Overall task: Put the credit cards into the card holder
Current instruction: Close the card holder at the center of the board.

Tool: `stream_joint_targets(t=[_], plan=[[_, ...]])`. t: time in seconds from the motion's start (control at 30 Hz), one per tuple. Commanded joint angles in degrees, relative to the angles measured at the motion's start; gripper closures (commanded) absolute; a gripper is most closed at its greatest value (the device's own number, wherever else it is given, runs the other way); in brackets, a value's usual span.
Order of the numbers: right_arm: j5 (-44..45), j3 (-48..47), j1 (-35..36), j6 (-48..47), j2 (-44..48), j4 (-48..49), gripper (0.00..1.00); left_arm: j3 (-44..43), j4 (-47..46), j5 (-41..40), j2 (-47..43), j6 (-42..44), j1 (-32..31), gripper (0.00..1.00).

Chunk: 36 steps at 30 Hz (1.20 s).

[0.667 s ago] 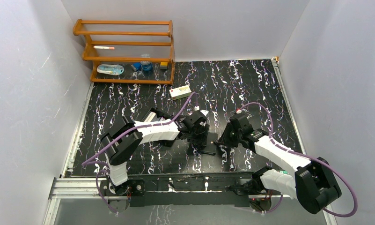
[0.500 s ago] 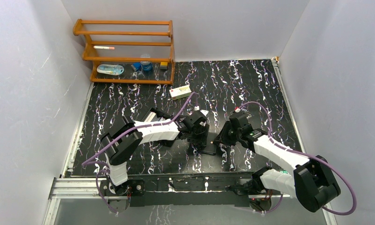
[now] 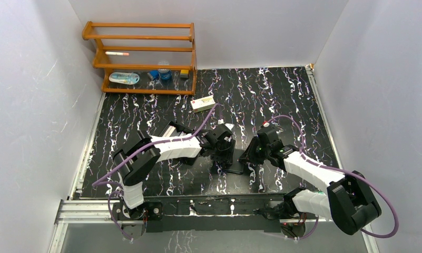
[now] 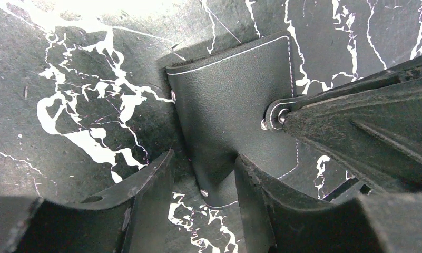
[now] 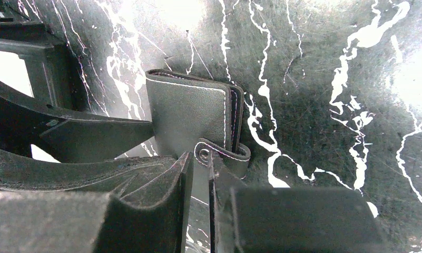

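Observation:
The card holder (image 4: pixel 235 100) is a black stitched wallet lying shut on the dark marbled table, also visible from above (image 3: pixel 235 168) and in the right wrist view (image 5: pixel 190 113). My left gripper (image 4: pixel 204 158) stands open over its near corner, with one finger (image 4: pixel 261 200) resting on the leather. My right gripper (image 5: pixel 200 156) comes in from the other side with its jaws narrowed on the snap tab (image 5: pixel 227 153), which is lifted off the cover. The credit cards are out of view.
A wooden rack (image 3: pixel 140 58) with small items stands at the back left. A cream carton (image 3: pixel 203 103) lies behind the arms. A dark box (image 3: pixel 169 128) sits partly under the left arm. White walls enclose the table, and a metal rail (image 3: pixel 198 208) runs along its near edge.
My right gripper has shifted slightly left toward the card holder and its jaws have narrowed onto the snap tab. The left gripper has stayed in place.

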<state>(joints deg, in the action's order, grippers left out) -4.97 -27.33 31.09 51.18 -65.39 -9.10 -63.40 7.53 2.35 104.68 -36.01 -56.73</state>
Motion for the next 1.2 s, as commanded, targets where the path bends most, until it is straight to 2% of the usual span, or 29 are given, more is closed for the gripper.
stream_joint_targets(t=[0.0,0.1,0.33,0.57,1.17], plan=[[-1.2,0.4,-0.2,0.7,-0.4,2.4,0.76,1.4,-1.8,3.1,-2.4,-1.2,0.3,0.55],[-2.2,0.8,-0.2,1.1,-0.7,3.5,0.76,2.3,-4.0,5.7,-2.9,-2.6,0.9,0.54],[-2.6,0.5,-0.3,1.1,-1.6,3.7,0.75,1.1,-2.0,4.8,-3.5,-2.0,1.1,0.51],[-1.9,0.1,-0.2,0.8,-1.9,2.7,0.75,2.4,-2.9,5.6,-4.9,-2.6,2.4,0.60],[-3.7,-1.8,-0.1,-0.4,-4.0,2.6,0.76,3.2,-3.7,5.9,-1.5,0.0,2.7,0.63]])
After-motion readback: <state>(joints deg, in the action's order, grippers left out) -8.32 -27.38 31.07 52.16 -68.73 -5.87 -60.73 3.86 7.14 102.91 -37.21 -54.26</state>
